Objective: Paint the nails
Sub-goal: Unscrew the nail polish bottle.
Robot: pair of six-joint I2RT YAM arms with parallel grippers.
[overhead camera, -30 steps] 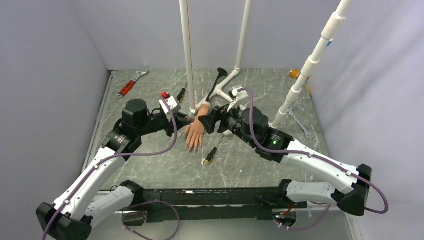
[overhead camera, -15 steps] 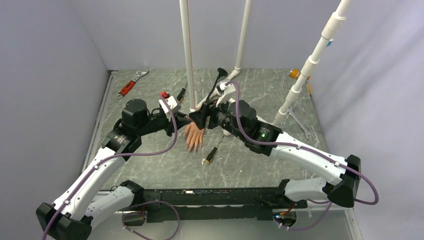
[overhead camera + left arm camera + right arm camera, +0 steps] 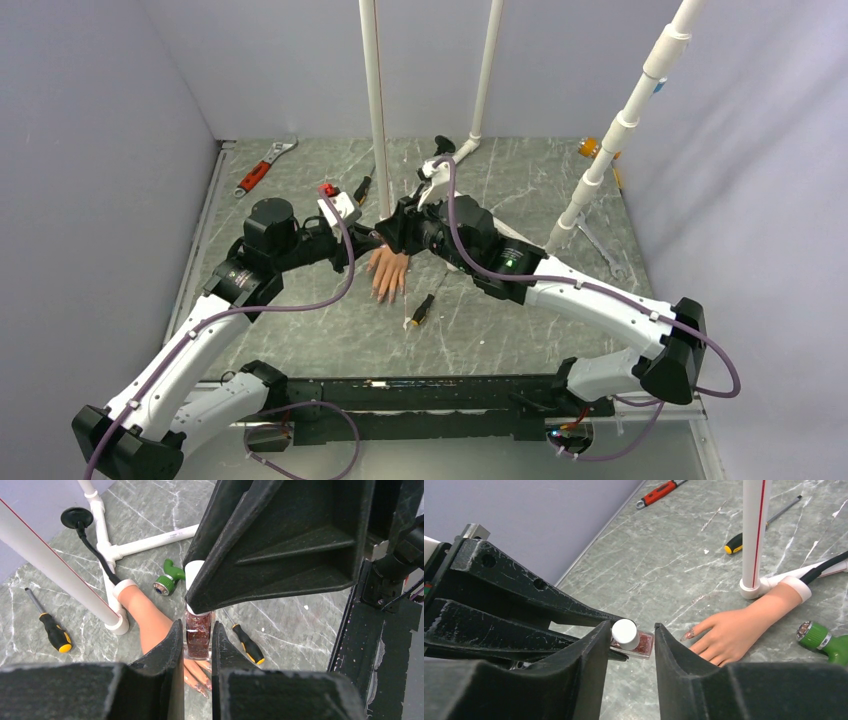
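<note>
Top view: my left claw [image 3: 368,243] and right claw [image 3: 392,232] meet close over the mannequin hand [image 3: 388,272], which keeps the polish high up, away from the nails [image 3: 202,686] at its fingertips. Left wrist view: my left claw pinches the glittery polish bottle [image 3: 198,636] upright high above that hand, I judge to steady it for uncapping. Right wrist view: my right claw is spread either side of the white cap [image 3: 625,632], high above the hand, not yet gripping.

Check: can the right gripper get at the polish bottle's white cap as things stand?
Probably yes. The left gripper clamps the polish bottle by its glass body, leaving the white cap bare, and the right gripper, open, appears to flank it with nothing between.
</note>
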